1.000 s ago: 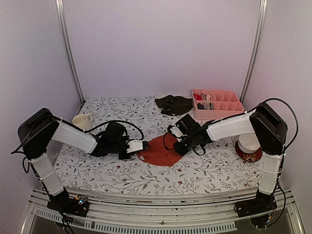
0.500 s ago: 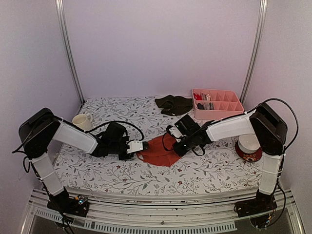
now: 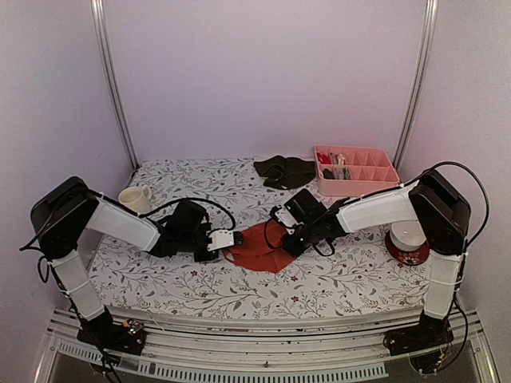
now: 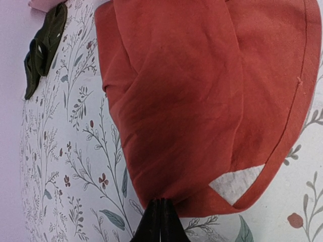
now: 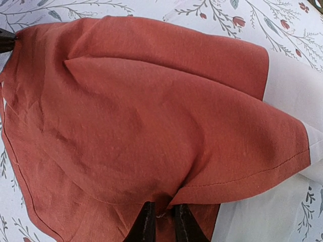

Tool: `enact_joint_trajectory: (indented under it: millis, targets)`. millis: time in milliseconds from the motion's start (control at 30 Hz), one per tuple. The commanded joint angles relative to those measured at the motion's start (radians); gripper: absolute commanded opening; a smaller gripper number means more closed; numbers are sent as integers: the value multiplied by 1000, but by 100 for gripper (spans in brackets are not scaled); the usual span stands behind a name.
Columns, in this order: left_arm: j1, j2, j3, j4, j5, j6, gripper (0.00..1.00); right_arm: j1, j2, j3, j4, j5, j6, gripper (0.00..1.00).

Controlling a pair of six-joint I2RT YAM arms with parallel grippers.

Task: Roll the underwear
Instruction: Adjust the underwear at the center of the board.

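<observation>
Left pincer (image 4: pixel 160 221) has clamped the rust-red underwear (image 4: pixel 192 101); only the wrist view shows right pincer (image 5: pixel 161 222) pinching it.

— Arms, as catalogued?
— Left arm (image 3: pixel 120 225) and right arm (image 3: pixel 374 209) had white shells, black joints, looping black cables.
— Tools?
— Left tool (image 3: pixel 238 238): white body, black fingers. Right tool (image 3: pixel 286 244) was black.

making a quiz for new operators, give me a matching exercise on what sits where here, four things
Things:
1 rust-red underwear
2 dark olive underwear
3 pink tray
4 mug

Places:
a far right corner
b near the left edge
c in the middle, pinched at two sides
d far edge, just left of the tray

Pairs: 1-c, 2-d, 3-a, 4-b
</observation>
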Motion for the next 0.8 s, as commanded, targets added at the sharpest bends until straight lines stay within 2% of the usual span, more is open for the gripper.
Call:
enact_joint_trajectory:
  millis: [0, 100, 233, 767]
  targets:
    - [12, 11, -6, 17, -2, -3, 3, 11, -54, 5, 8, 6, -1, 13]
    - [13, 13, -5, 18, -4, -3, 1, 15, -61, 0, 12, 10, -1, 11]
    - [15, 13, -5, 18, -6, -4, 0, 16, -75, -8, 22, 7, -2, 3]
    - [25, 20, 2, 19, -21, -10, 0, 17, -52, 3, 2, -24, 15, 2]
